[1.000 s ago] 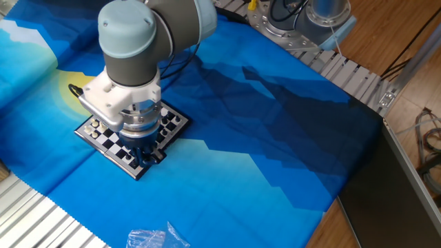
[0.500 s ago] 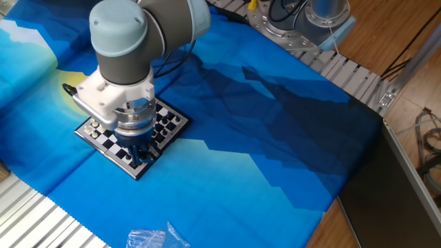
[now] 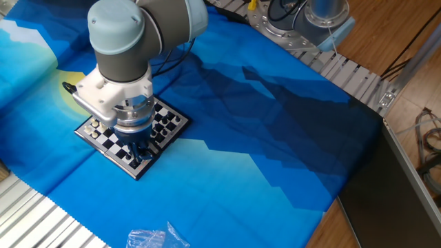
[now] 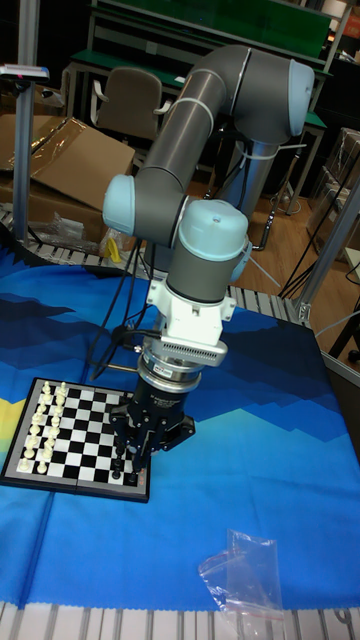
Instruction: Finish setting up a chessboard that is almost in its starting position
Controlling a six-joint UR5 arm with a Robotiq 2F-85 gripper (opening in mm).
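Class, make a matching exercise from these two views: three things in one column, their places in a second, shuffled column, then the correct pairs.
Things:
1. chessboard
2. gripper
3. clear plastic bag

Places:
A. over the board's black-piece edge
B. near the cloth's front edge, apart from the board
C. flat on the blue cloth, white pieces along its left side

Pairs: 1-C, 2-A, 3-B

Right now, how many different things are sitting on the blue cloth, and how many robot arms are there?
Chessboard: 1
Clear plastic bag: 1
Robot arm with its gripper over the board: 1
Total: 3
The tiny pieces on the board are too small and partly hidden to count.
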